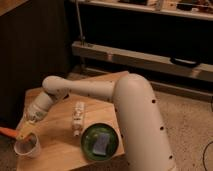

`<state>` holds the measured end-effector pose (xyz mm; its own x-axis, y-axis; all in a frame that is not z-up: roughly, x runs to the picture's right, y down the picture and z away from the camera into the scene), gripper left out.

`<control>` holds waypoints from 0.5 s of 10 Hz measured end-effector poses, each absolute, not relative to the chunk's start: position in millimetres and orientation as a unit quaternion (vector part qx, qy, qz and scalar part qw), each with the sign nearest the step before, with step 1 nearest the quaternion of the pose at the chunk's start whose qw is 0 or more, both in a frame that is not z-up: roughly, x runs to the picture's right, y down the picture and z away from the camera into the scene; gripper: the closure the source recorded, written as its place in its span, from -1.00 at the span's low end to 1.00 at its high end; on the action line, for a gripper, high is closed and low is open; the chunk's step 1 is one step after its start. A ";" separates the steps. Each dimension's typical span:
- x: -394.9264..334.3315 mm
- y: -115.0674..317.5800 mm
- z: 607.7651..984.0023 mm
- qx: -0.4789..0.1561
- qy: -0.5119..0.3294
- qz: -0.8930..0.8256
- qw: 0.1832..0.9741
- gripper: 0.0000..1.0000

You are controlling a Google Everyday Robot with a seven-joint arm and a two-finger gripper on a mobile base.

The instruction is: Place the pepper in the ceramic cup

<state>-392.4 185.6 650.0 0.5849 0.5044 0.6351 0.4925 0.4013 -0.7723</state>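
Observation:
The small orange-red piece that sticks out to the left past the table's left edge is part of my gripper. My gripper (25, 129) is shut on the pepper. It hangs at the front left of the table, at the mouth of the ceramic cup (27, 147). The cup is small and white and stands upright at the table's front left corner. The pepper is at the cup's mouth, within its rim. My white arm (100, 95) reaches across the table from the right.
A white bottle-like tube (78, 119) lies in the middle of the wooden table (55, 155). A green round plate (116, 145) holding a bluish item sits at the front right. Dark shelving and a metal rail stand behind the table.

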 end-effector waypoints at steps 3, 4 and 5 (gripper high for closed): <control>-397.7 200.3 658.9 -0.555 -0.449 0.000 0.700 0.87; -399.3 203.5 660.4 -0.556 -0.449 0.000 0.700 0.87; -399.6 205.6 661.5 -0.557 -0.446 -0.002 0.701 0.85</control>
<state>-399.6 205.6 661.5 0.6024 0.4942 0.6268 0.4986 0.3802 -0.7790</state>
